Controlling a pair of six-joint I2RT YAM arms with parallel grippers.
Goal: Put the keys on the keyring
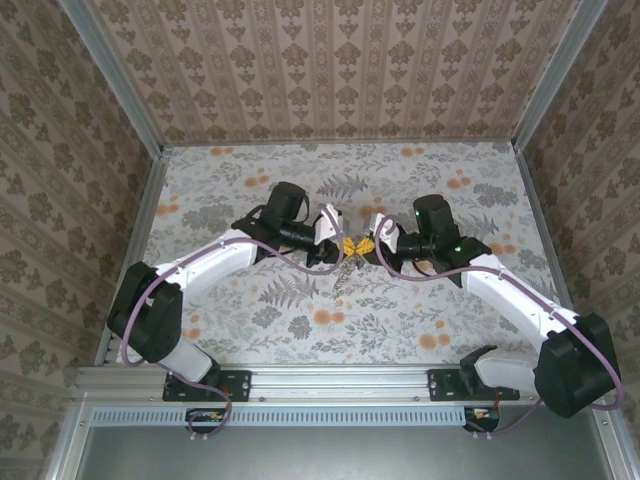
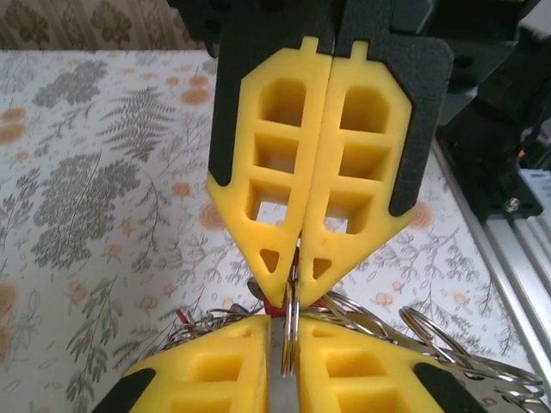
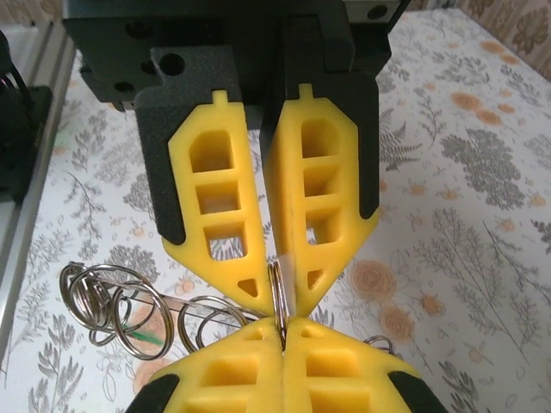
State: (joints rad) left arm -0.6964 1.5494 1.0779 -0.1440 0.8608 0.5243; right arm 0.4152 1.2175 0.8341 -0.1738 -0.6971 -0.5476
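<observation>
You have both pincers tip to tip mid-worktop [image 1: 250, 310]. Left pincer [image 1: 340, 246] is opening to let go and right pincer [image 1: 367, 243] pinches the keyring [image 3: 279, 301] edge, nearly closed, bracing it for threading.

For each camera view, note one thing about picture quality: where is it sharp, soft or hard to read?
Top external: evenly lit, no hard shadows, but the keyring is too small to read. Left wrist: the near yellow fingertips at the bottom edge are soft, the patterned table sharper. Right wrist: the split rings are crisp with slight glints.

Yellow-and-black jaws, silvery keyring [image 3: 280, 301], floral-patterned table [image 1: 300, 320], brown damask walls [image 1: 340, 60]
</observation>
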